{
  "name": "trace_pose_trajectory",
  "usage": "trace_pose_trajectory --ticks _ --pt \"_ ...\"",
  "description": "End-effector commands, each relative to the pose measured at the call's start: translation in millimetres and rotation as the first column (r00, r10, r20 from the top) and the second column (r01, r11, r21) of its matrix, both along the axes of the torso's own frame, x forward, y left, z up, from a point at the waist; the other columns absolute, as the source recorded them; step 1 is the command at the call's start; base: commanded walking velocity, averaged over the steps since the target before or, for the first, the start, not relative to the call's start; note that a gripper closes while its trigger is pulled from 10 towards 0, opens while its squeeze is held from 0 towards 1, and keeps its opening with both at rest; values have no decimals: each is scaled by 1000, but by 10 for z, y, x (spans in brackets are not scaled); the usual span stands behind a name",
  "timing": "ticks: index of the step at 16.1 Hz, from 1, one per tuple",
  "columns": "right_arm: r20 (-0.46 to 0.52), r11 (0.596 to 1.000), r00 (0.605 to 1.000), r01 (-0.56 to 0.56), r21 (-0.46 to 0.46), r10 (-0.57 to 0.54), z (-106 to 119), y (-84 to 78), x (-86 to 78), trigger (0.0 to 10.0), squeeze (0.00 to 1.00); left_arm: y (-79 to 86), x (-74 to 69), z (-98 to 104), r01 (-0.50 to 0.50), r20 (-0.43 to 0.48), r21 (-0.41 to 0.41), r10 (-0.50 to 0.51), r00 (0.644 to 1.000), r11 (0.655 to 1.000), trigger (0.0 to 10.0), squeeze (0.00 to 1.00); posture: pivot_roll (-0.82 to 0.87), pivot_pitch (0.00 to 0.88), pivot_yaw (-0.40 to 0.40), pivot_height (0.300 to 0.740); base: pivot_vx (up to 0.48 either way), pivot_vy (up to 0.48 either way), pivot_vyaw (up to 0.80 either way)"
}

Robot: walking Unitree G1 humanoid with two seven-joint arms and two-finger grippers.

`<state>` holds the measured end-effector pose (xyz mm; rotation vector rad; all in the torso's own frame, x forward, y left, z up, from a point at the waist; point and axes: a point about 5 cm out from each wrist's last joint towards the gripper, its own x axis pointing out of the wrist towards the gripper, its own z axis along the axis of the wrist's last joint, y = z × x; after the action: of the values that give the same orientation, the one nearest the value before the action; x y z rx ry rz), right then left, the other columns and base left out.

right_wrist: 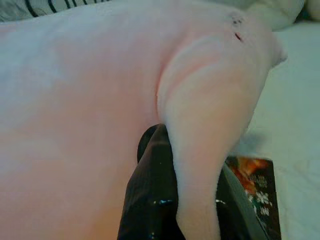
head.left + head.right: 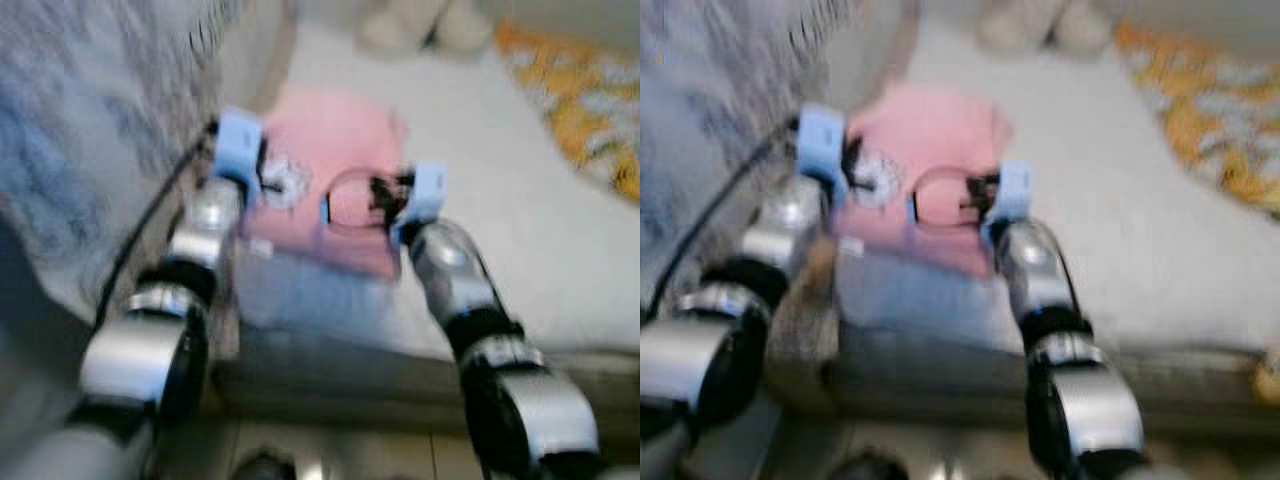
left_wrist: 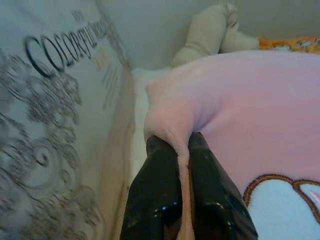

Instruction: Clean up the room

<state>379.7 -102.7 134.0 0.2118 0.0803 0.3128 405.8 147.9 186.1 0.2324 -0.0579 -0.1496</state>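
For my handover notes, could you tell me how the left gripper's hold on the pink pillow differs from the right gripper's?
The left gripper pinches a thin edge of the pink pillow beside a grey printed cloth; the right gripper clamps a thicker fold, near a dark printed packet. Both are shut on the pillow, lifting it over the bed.

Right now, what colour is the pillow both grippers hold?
Pink pillow, clearest in the left wrist view.
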Motion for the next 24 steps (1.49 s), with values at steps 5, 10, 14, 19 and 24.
trace_pose_trajectory --ticks 5,10,14,19,24 --pt "16 999 999 40 -28 -39 53 -140 31 10000 0 99 30 98 -88 26 -18 88 996 996 10000 0 41 0 -28 740 480 0 0" --pt "1 998 1000 29 -50 -29 27 -143 29 10000 0 32 21 -5 -116 -27 -24 116 993 993 10000 0 37 0 -27 740 480 0 240" --pt "-41 996 999 -17 -89 13 -77 -90 -6 10000 0 102 15 -87 -232 -78 -11 231 970 973 10000 0 43 0 -27 740 120 0 300" --pt "-174 964 977 -161 -209 125 -365 61 -111 10000 0 65 -96 -387 -305 -102 80 312 944 949 10000 0 76 16 -45 740 0 0 577" --pt "-187 966 976 -151 -209 112 -448 76 -159 10000 0 -237 -188 -613 -241 -138 158 263 955 958 10000 0 89 86 -50 740 0 0 0"
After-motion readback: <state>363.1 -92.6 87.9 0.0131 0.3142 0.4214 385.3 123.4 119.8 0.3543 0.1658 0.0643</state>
